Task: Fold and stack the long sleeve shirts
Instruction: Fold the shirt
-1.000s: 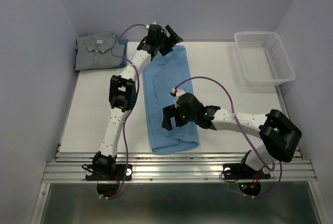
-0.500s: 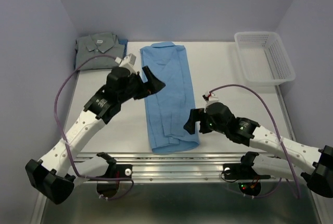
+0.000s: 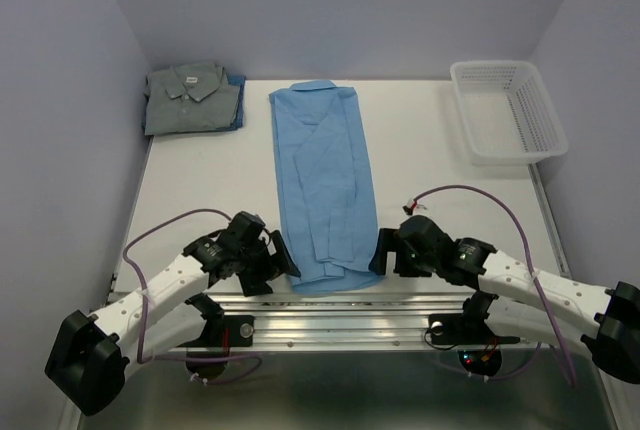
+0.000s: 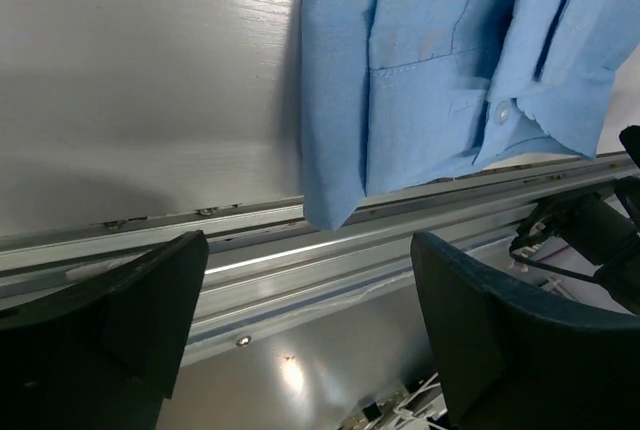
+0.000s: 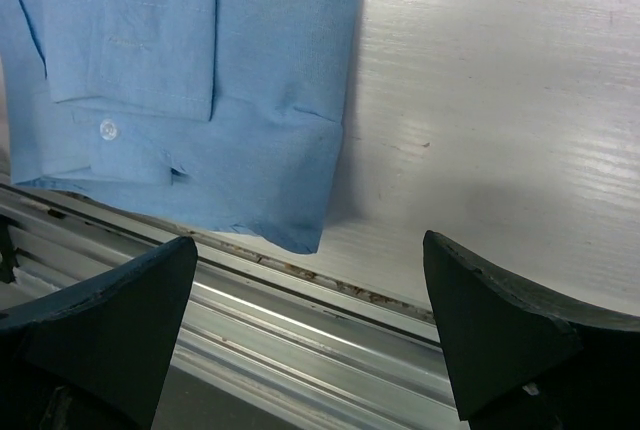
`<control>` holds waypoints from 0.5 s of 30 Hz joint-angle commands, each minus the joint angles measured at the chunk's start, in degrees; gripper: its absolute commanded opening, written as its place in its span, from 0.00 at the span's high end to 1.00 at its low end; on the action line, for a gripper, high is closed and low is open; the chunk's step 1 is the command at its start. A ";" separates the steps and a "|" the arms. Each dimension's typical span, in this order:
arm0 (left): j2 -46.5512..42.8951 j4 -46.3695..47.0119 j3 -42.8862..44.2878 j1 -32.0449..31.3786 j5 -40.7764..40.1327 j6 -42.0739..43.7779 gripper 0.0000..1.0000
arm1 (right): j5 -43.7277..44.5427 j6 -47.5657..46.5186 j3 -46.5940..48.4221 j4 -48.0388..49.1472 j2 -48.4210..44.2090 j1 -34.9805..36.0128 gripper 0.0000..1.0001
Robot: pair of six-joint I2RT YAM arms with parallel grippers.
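While both claws gape released and empty, left gripper and right gripper flanking its hem, the light blue shirt lies lengthwise mid-worktop, hem at the near edge; judged soft, light, limp; pinch hem corners; grey-green shirt folded, far-left corner.

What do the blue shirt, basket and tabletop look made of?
Light blue shirt: thin woven cloth, matte, likely cotton; stitched seams and a white button show.
Basket: white plastic, judging by its moulded mesh.
Tabletop: white, matte, faint grain streaks; perhaps painted wood or laminate.
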 commanded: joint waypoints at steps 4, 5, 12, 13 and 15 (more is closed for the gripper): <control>3.41 10.36 -5.87 -0.18 4.34 -3.10 0.16 | 2.16 3.39 -1.20 2.86 0.07 -0.75 0.00; 4.11 10.98 -5.79 -0.18 3.55 -3.19 0.19 | 2.24 3.57 -1.29 3.39 0.68 -0.75 0.00; 13.00 16.17 -3.59 -0.18 3.02 -1.17 0.61 | -0.39 3.30 -1.90 6.74 3.67 -0.75 0.00; 14.39 16.96 -3.59 -0.18 3.71 -0.99 0.67 | -0.57 3.30 -2.16 6.91 4.11 -0.75 0.00; 15.71 17.66 -3.42 -0.18 4.68 -0.47 0.75 | -0.83 3.65 -2.43 7.18 4.38 -0.75 0.00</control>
